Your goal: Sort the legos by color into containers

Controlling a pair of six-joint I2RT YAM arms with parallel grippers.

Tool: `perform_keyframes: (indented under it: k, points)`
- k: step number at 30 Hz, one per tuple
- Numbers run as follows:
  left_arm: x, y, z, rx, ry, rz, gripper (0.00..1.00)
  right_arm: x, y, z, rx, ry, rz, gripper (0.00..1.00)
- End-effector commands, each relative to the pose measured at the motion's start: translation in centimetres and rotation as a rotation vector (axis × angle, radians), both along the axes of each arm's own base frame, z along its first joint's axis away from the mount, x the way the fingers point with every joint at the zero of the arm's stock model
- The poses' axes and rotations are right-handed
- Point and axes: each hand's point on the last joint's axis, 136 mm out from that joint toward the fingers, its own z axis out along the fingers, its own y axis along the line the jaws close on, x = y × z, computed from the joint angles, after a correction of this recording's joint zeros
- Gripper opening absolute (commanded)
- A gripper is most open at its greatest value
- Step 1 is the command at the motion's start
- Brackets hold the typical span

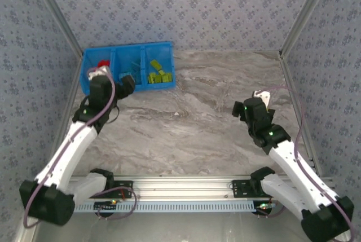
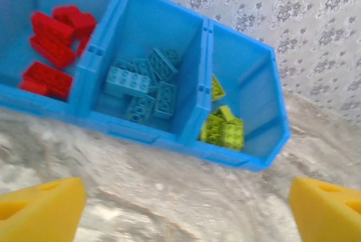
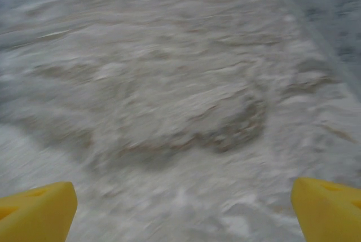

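Marbled grey-white tabletop [image 1: 197, 118] w/ blue-grey patterned wall panels [image 1: 169, 5] round it. Looking down past left gripper [image 2: 183, 208]: yellow fingers [image 2: 39, 211] standing wide apart, nothing between, i.e. released. Sitting just ahead of those jaws, bright blue plastic three-compartment bin tray [image 2: 132, 133]. Holding small red studded plastic bricks [image 2: 51, 39] in compartment ahead-left of jaws, light blue studded bricks [image 2: 144, 87] straight ahead in middle, lime green studded bricks [image 2: 225, 129] ahead-right. Not mixing colours anywhere visible. Seeing only bare marble between and beneath both sets of jaws, so judging sort as done or v. nearly; prob. just backing arms off remaining. Hanging well apart from tray, right gripper [image 3: 183, 211] also spread open & empty. Cutting off some detail: tray's near wall hiding lower bricks, red compartment running off wrist frame, divider covering part of green pile, arms masking bits of tabletop in top view, so not attempting exact count. Blurring badly in right wrist view.
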Motion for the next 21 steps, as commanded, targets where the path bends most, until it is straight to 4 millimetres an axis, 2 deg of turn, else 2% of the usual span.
perform_keyframes:
  k: [1,4,7,10,11,12,13,14,15,17,18,20,21]
  points:
    - [-1.1,2.4,-3.7,0.205,-0.057,0.024,0.99,2.4,-4.2,-1.6,-0.12,-0.025,-0.119,1.0]
    - [-2.2,3.2,-6.2,0.325,-0.115,0.003,0.99,4.7,-6.2,-4.9,-0.112,0.004,-0.133,1.0]
    - [-2.7,5.1,-8.3,0.46,-0.062,0.061,0.99,7.5,-7.0,-7.3,-0.119,0.002,-0.116,1.0]
    - [-2.2,5.9,-9.4,0.517,-0.074,0.079,0.99,10.2,-6.5,-8.9,-0.166,-0.047,-0.035,1.0]
    - [-1.9,5.8,-9.8,0.516,-0.078,0.066,0.99,10.5,-6.1,-9.7,-0.145,0.002,-0.022,1.0]
    - [-1.5,5.7,-10.0,0.509,-0.09,0.05,0.99,11.5,-5.7,-9.6,-0.185,-0.038,0.023,1.0]
    - [-1.2,5.5,-10.4,0.495,-0.11,0.027,0.99,11.7,-5.0,-9.7,-0.196,-0.06,0.057,1.0]
    - [-0.8,5.4,-10.7,0.473,-0.138,0.002,0.99,11.2,-4.8,-10.2,-0.166,-0.034,0.061,1.0]
    - [-0.4,5.5,-11.2,0.442,-0.157,-0.013,0.99,11.1,-4.5,-9.9,-0.16,-0.082,0.102,1.0]
    - [0.7,6.4,-12.2,0.402,-0.163,-0.004,0.99,10.0,-4.3,-11.0,-0.081,-0.131,0.165,1.0]
    - [1.6,7.1,-12.8,0.395,-0.159,0.008,0.99,10.2,-4.1,-10.4,-0.092,-0.208,0.171,1.0]
    - [3.2,7.2,-13.1,0.437,-0.12,-0.044,0.99,10.0,-4.3,-10.9,-0.097,-0.137,0.159,1.0]
    - [3.9,7.4,-13.2,0.44,-0.133,-0.04,0.99,10.0,-4.2,-10.6,-0.114,-0.175,0.152,1.0]
